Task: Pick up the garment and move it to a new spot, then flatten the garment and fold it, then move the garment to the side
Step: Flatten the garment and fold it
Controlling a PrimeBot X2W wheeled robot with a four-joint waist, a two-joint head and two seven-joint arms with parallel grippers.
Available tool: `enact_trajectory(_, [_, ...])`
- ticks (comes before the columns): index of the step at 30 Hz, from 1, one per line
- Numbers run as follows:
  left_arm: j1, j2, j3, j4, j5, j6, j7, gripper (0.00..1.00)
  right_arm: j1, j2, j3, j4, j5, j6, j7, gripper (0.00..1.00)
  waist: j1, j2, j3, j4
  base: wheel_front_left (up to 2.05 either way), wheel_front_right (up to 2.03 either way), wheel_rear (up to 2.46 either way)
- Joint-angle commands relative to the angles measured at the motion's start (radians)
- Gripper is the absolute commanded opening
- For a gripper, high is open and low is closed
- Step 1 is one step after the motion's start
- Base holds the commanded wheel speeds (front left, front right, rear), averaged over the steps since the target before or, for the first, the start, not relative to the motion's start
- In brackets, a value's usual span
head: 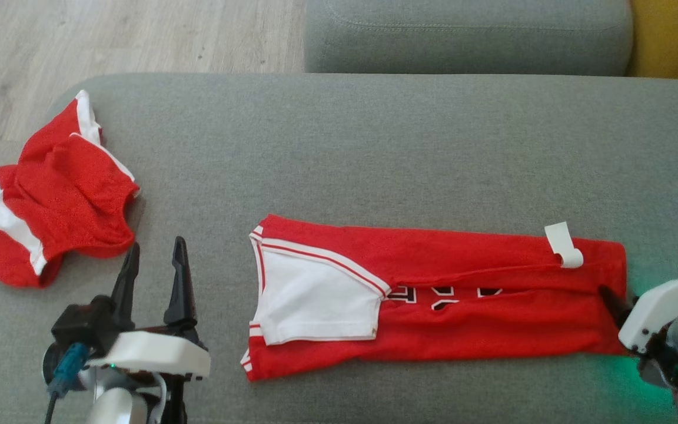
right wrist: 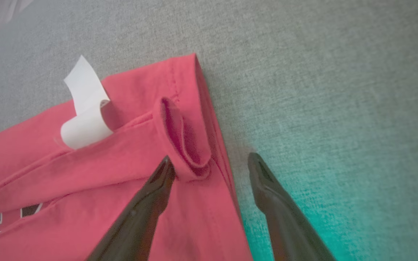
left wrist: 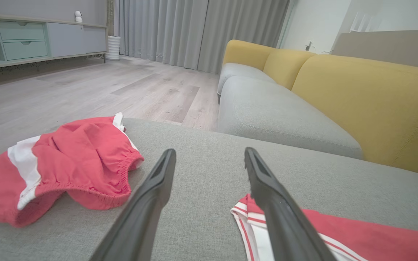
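Presently mid-fold: red jersey lies halved lengthwise. Right hand, wide open, straddles hem, gripping nothing; left hand open, empty. Next move likely: pinch hem, fold collarward.

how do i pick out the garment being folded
On the wide grey cushion, look at its near half. The garment is a long, flat red strip with a white panel at its left end and a white label curling up near its right, unlike the crumpled red-and-white bundle at the left corner.
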Motion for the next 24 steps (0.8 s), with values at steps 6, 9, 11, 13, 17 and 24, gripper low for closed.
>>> enact_trajectory(6, [-0.055, -0.002, 0.039, -0.022, 0.002, -0.009, -0.012, 1.0, -0.071, 0.0, 0.003, 0.086, 0.021, 0.007, 0.03, 1.0, 0.0, 0.0, 0.019, 0.008, 0.0, 0.0, 0.0])
enact_trajectory(9, [-0.059, -0.002, 0.04, -0.018, 0.003, -0.008, -0.012, 1.0, -0.093, 0.023, 0.01, 0.107, 0.048, 0.007, 0.039, 1.0, 0.0, 0.0, 0.027, 0.007, 0.0, 0.0, 0.0])
enact_trajectory(11, [-0.061, -0.002, 0.04, -0.014, 0.003, -0.008, -0.012, 1.0, -0.102, 0.035, 0.027, 0.107, 0.069, 0.007, 0.051, 1.0, 0.0, 0.0, 0.031, 0.005, 0.0, 0.0, 0.0])
enact_trajectory(13, [-0.065, -0.002, 0.04, -0.01, 0.0, -0.008, -0.012, 1.0, -0.107, 0.041, 0.052, 0.09, 0.104, 0.007, 0.043, 0.4, 0.0, 0.0, 0.031, 0.003, 0.0, 0.0, 0.0])
enact_trajectory(17, [-0.065, -0.002, 0.04, -0.004, -0.004, -0.007, -0.012, 1.0, -0.109, 0.024, 0.07, 0.075, 0.134, 0.007, -0.017, 0.0, 0.0, 0.0, 0.019, 0.001, 0.0, 0.0, 0.0])
enact_trajectory(24, [-0.049, -0.002, 0.045, 0.0, -0.014, -0.004, -0.012, 1.0, -0.136, -0.05, 0.05, 0.085, 0.138, 0.007, -0.175, 0.0, 0.0, 0.0, -0.006, -0.012, 0.0, 0.0, 0.0])
